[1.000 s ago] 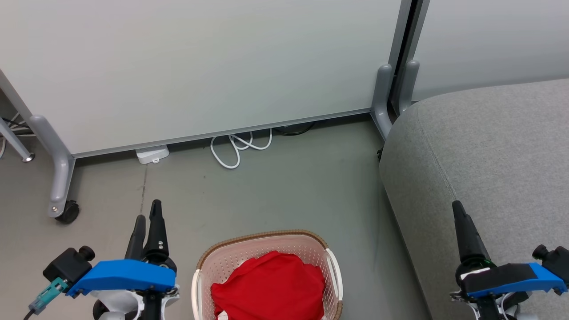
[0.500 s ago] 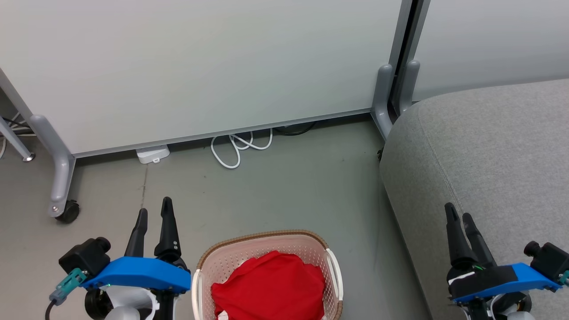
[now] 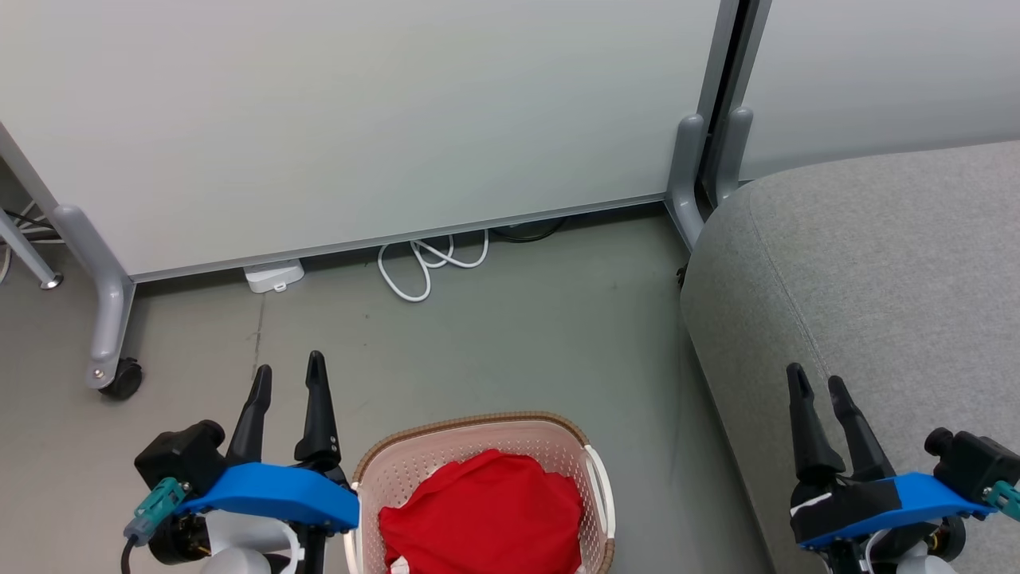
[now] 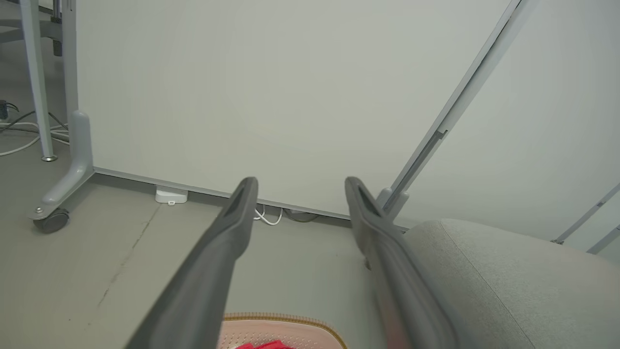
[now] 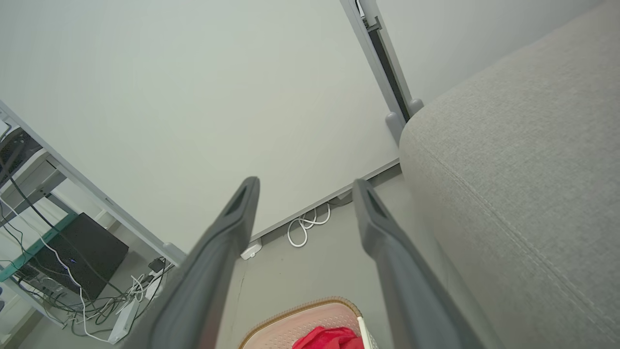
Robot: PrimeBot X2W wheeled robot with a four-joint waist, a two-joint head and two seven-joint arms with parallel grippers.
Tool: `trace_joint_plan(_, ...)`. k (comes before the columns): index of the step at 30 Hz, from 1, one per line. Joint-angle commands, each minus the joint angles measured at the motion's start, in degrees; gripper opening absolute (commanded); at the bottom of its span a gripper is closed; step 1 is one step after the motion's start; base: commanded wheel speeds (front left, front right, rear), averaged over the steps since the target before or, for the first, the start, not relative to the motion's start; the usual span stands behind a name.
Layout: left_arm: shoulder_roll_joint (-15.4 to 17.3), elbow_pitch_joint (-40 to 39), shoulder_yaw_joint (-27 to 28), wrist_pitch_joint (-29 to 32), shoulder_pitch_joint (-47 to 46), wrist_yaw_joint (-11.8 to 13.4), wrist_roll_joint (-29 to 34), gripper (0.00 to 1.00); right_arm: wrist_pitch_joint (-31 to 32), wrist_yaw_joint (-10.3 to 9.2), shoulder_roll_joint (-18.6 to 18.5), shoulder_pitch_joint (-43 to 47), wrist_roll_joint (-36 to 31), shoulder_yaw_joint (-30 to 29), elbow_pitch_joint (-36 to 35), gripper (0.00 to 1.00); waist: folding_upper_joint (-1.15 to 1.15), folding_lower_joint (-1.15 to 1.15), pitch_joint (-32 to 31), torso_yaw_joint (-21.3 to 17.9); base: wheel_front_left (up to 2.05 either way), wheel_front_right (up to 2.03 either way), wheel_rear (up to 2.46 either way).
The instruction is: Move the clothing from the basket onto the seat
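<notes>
A heap of bright red clothing (image 3: 482, 514) lies in the cream basket (image 3: 470, 434) with the brown rim, on the floor at the bottom middle of the head view. The grey seat (image 3: 876, 279) rises on the right. My left gripper (image 3: 288, 373) stands open just left of the basket, nothing between its fingers. My right gripper (image 3: 815, 386) is open in front of the seat's edge, to the basket's right. The left wrist view shows the basket's rim (image 4: 281, 320) below the open fingers (image 4: 227, 242). The right wrist view shows the clothing (image 5: 329, 338) and the seat (image 5: 523, 184).
A pale partition panel (image 3: 358, 119) on castored grey legs (image 3: 107, 319) stands behind the basket. A coiled white cable (image 3: 426, 263) and a white adapter (image 3: 273, 277) lie on the floor at its foot. A dark box and tangled cables (image 5: 72, 261) sit far left.
Both arms have turned and moved inward toward the basket. The fingers of both grippers have stayed open. The basket and clothing have not moved.
</notes>
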Motion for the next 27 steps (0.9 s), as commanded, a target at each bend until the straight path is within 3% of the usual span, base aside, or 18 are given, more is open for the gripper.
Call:
trace_joint_plan(1, 0.41, -0.56, -0.24, -0.57, -1.35, 0.45, 1.47, 1.00, -0.62, 0.11, -0.31, -1.26, -1.56, 0.12, -0.55, 1.00, 0.00, 0.00, 0.01, 0.01, 0.00, 0.00, 0.00)
trace_joint_plan(27, 0.39, -0.95, -2.90, -4.13, -1.29, 0.18, 15.72, 1.00, -4.18, 0.13, -0.36, -1.17, -15.87, 1.63, -0.72, 1.00, 0.00, 0.00, 0.25, 0.24, 0.00, 0.00, 0.00)
